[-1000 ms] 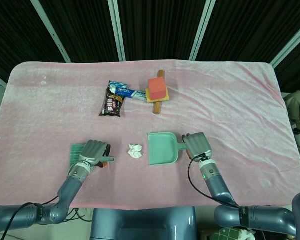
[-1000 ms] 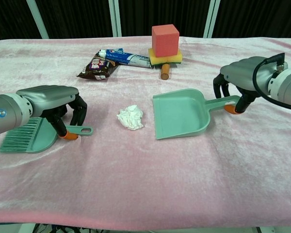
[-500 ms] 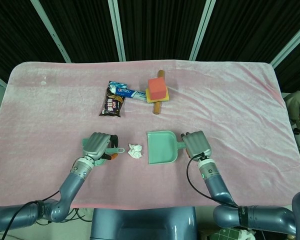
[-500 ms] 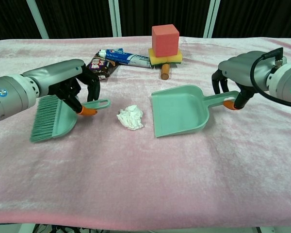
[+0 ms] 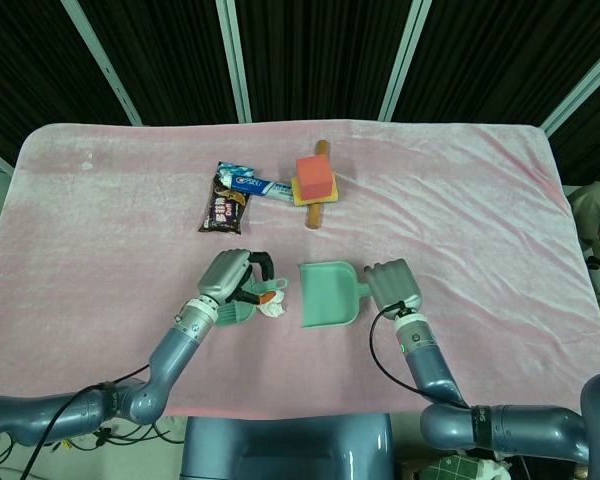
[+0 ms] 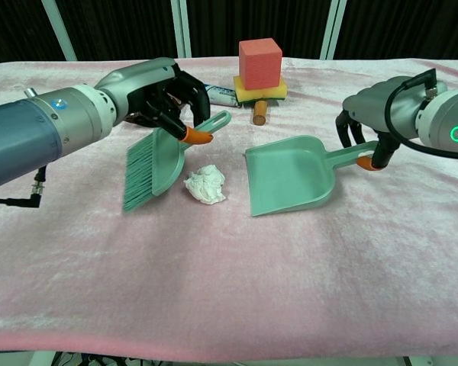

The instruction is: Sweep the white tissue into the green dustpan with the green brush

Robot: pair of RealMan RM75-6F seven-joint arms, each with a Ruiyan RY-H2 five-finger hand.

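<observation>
Surface: pink cloth (image 6: 229,290).
Left hand (image 6: 156,88): grips green brush (image 6: 154,164), left of white tissue (image 6: 205,184).
Right hand (image 6: 374,110): holds green dustpan (image 6: 290,175) handle; keep its lip down.

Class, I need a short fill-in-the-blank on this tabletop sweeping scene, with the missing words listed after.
1. The left robot hand holds the green ____.
2. The right robot hand grips the handle of the green ____.
3. The white tissue lies between the brush and the ____.
4. The red cube sits on a yellow ____.

Missing words: brush; dustpan; dustpan; sponge
</observation>
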